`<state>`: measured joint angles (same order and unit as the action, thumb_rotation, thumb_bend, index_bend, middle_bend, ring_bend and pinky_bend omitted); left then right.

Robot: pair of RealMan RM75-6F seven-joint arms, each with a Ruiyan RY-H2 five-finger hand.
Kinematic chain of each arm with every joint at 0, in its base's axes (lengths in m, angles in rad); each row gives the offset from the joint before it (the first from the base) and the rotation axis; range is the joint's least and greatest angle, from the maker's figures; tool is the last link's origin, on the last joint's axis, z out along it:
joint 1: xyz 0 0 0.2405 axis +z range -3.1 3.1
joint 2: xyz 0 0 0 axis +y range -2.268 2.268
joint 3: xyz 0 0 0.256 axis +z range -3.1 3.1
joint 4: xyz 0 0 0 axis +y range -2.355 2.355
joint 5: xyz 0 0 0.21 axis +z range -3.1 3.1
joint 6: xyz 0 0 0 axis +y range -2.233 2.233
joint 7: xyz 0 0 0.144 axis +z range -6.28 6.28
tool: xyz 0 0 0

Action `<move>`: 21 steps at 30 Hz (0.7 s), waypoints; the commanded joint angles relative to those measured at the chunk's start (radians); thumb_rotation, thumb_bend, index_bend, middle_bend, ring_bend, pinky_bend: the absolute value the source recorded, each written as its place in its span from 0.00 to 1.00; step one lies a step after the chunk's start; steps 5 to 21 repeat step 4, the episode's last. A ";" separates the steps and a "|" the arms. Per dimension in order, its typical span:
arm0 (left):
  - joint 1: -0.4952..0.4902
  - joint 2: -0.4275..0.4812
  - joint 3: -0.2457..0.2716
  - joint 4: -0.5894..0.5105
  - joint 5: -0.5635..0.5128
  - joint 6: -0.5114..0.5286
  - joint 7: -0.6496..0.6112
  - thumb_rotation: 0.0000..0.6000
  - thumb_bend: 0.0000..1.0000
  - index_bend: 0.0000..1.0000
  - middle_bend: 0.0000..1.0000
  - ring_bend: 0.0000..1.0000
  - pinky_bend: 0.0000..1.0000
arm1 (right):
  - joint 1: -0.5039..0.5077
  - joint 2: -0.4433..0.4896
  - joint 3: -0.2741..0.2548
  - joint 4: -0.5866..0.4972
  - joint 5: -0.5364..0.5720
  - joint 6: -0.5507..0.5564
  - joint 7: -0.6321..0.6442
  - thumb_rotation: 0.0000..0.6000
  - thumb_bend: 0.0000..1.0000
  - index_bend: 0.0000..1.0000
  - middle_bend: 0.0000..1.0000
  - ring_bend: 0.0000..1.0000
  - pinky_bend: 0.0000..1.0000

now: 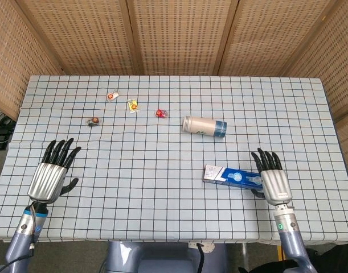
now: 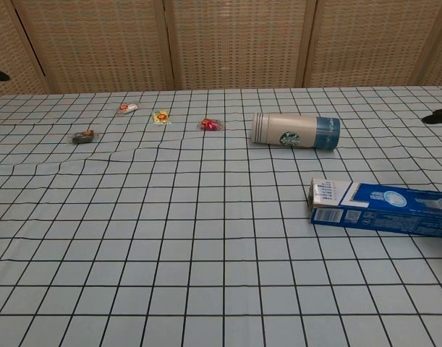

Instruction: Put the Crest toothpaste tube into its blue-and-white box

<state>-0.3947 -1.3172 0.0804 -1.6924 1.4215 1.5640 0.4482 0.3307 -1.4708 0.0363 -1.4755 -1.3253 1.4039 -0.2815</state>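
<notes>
While both hands hang off to the sides, the big worktop (image 1: 174,216) with its checked cloth holds everything. The left hand (image 1: 51,175) is over the near left corner, fingers spread, holding nothing. The right hand (image 1: 271,177) is over the near right side, fingers spread too, empty, just past the end of the box.

The blue-and-white box (image 2: 383,208) lies flat on its long side, near the right front. Its left end faces the middle of the worktop, and I cannot tell if that end flap is open or closed. I cannot see the toothpaste tube anywhere by itself, so I think it may already be inside the box, but the pictures do not show that.

If the tube is in, the job looks about done, and the best thing is to keep both hands clear of the box so it does not get bumped. If it is not, the box end needs a look first.

Behind the box, well apart, a paper cup (image 1: 204,126) lies on its side. Farther left are four little wrapped sweets (image 1: 131,104), scattered. None of them is in the way.
</notes>
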 commanded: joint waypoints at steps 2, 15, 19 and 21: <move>0.085 -0.011 0.043 0.019 0.035 0.057 -0.016 1.00 0.23 0.10 0.00 0.00 0.00 | -0.074 0.052 -0.068 -0.021 -0.095 0.084 0.021 1.00 0.16 0.03 0.00 0.00 0.00; 0.108 -0.016 0.049 0.037 0.042 0.068 -0.019 1.00 0.23 0.10 0.00 0.00 0.00 | -0.092 0.061 -0.082 -0.019 -0.120 0.103 0.031 1.00 0.16 0.03 0.00 0.00 0.00; 0.108 -0.016 0.049 0.037 0.042 0.068 -0.019 1.00 0.23 0.10 0.00 0.00 0.00 | -0.092 0.061 -0.082 -0.019 -0.120 0.103 0.031 1.00 0.16 0.03 0.00 0.00 0.00; 0.108 -0.016 0.049 0.037 0.042 0.068 -0.019 1.00 0.23 0.10 0.00 0.00 0.00 | -0.092 0.061 -0.082 -0.019 -0.120 0.103 0.031 1.00 0.16 0.03 0.00 0.00 0.00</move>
